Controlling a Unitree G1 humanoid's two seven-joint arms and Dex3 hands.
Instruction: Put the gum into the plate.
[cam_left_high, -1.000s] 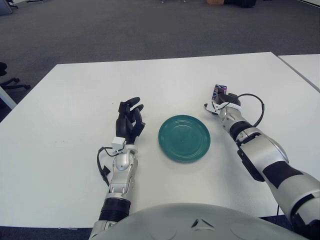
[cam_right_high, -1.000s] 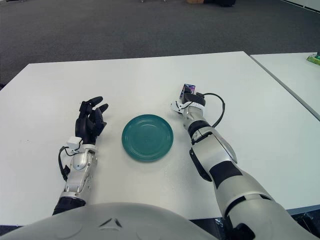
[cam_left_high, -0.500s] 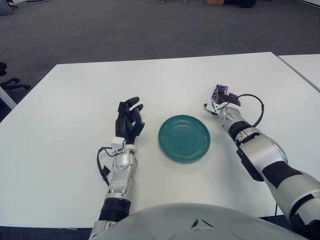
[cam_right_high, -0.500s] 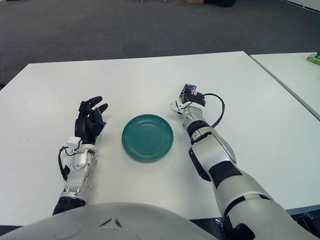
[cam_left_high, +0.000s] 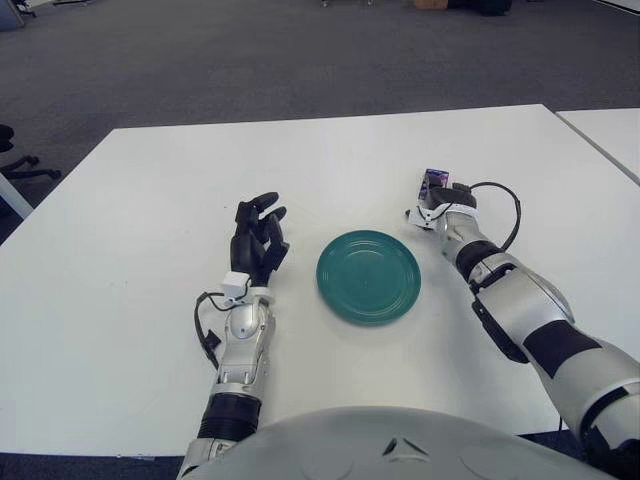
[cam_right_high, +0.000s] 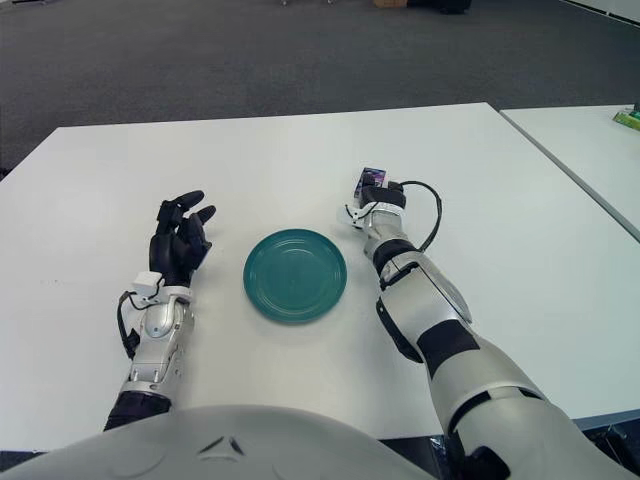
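A round teal plate (cam_left_high: 368, 275) lies on the white table (cam_left_high: 150, 180), between my two arms. The gum (cam_left_high: 435, 184) is a small purple packet on the table at my right hand (cam_left_high: 443, 196), just right of and slightly beyond the plate's far rim. My right hand is open at the gum, and its fingers cover the packet's lower part. My left hand (cam_left_high: 258, 238) shows left of the plate, black fingers relaxed and holding nothing.
A second white table (cam_left_high: 612, 130) stands at the right across a narrow gap, with a small green object (cam_right_high: 630, 118) at its far edge. Grey carpet lies beyond the table. A black cable (cam_left_high: 500, 205) loops off my right wrist.
My right hand, at the gum, has shifted slightly left and away from me. The left hand and plate have not moved.
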